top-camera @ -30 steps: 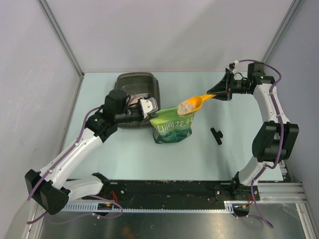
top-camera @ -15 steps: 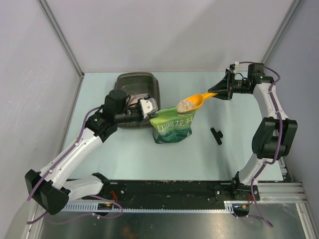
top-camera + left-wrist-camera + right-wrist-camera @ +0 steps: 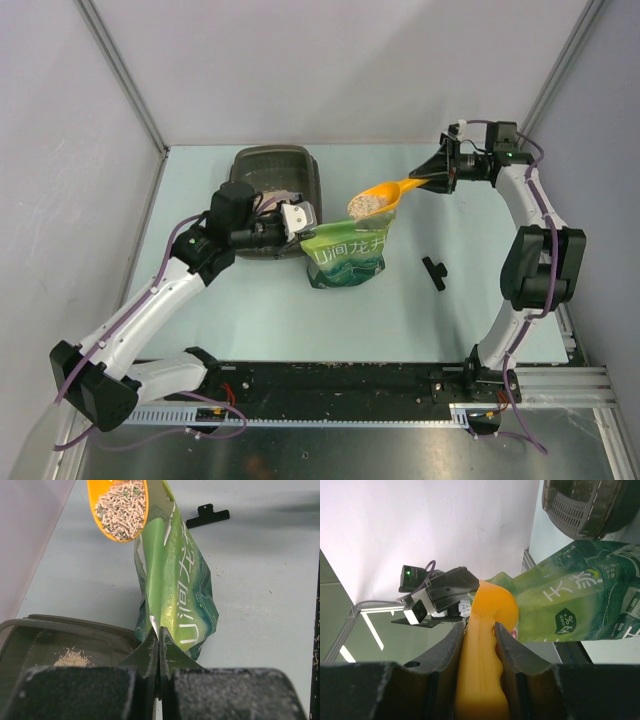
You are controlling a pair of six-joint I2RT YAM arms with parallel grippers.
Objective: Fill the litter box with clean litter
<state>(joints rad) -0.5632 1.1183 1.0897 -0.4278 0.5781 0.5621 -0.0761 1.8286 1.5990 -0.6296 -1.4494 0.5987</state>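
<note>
Progress: litter box [image 3: 272, 150] was barely filled, one small clean litter [image 3: 72, 656] heap | loaded scoop [image 3: 385, 197] was gripped by right fingers [image 3: 451, 650] | pouch [image 3: 345, 260] was pinched by left fingers [image 3: 145, 655]

We list: shallow dark brown-grey plastic litter tray [image 3: 75, 623], dull, its outer wall ribbed; pale beige clean litter granules [image 3: 121, 507], rough, dry, pellet-like; green printed film pouch [image 3: 177, 590], glossy, creased; orange plastic scoop [image 3: 480, 635], smooth, slightly shiny; small black plastic clip [image 3: 206, 516], matt; pale blue-green table top [image 3: 255, 580], matt, lightly speckled.
</note>
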